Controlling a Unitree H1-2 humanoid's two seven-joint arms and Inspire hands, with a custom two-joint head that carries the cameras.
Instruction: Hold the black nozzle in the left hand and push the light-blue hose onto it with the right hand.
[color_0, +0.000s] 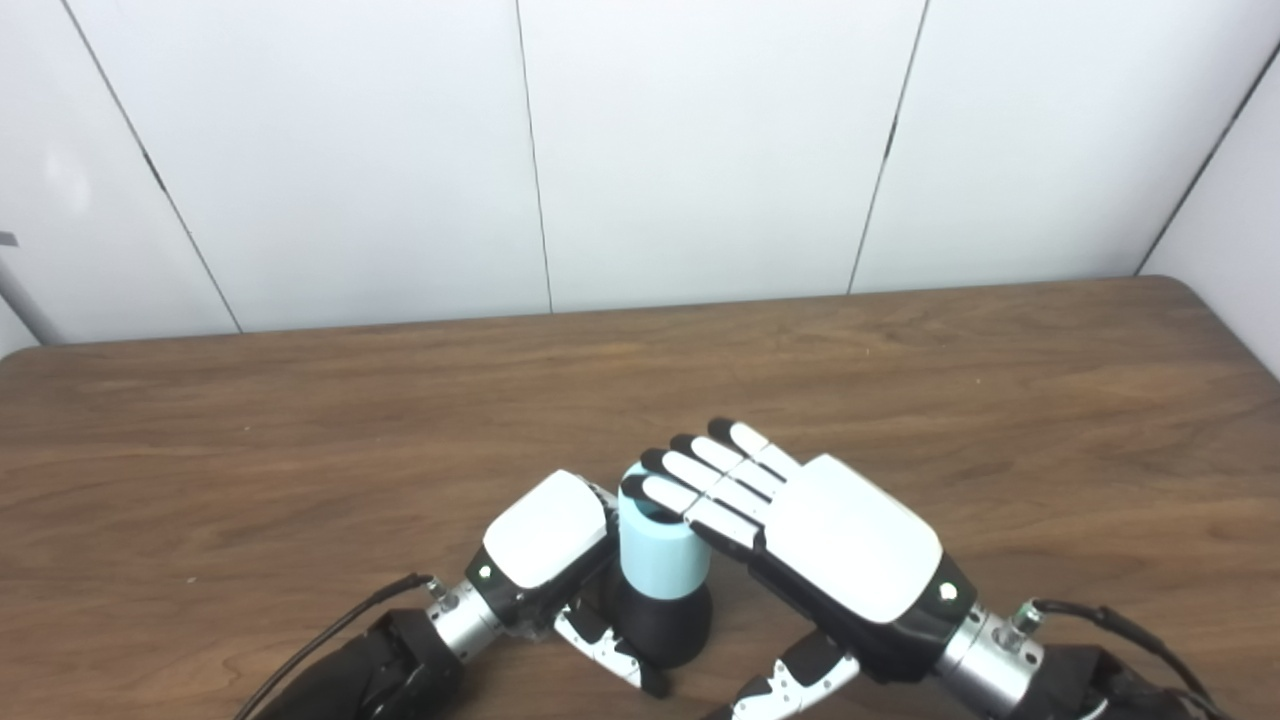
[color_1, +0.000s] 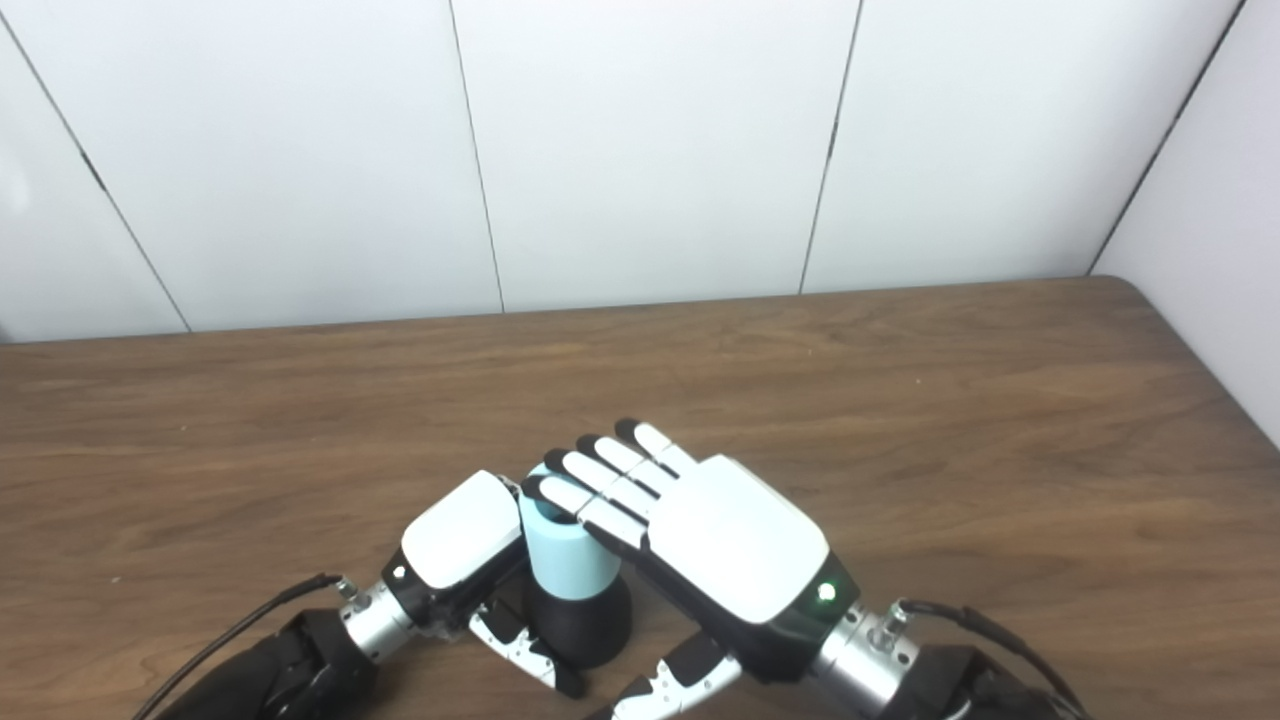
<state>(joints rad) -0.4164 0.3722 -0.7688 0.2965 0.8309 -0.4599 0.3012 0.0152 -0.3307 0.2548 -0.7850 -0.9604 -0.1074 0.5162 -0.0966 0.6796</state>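
Brown wooden table (color_0: 900, 400), black nozzle (color_0: 660, 625) upright on its near edge.

The light is bright and even, and it seems to come from above. The white wall panels (color_0: 700, 150) in the upper half of the frame are nearly washed out, with a soft glare patch at the far left. On the wooden table (color_0: 1000, 400) the shadows are weak and short, seen only under the hands at the lower centre. Both views are slightly soft, and the panel seams lean outward toward the edges.
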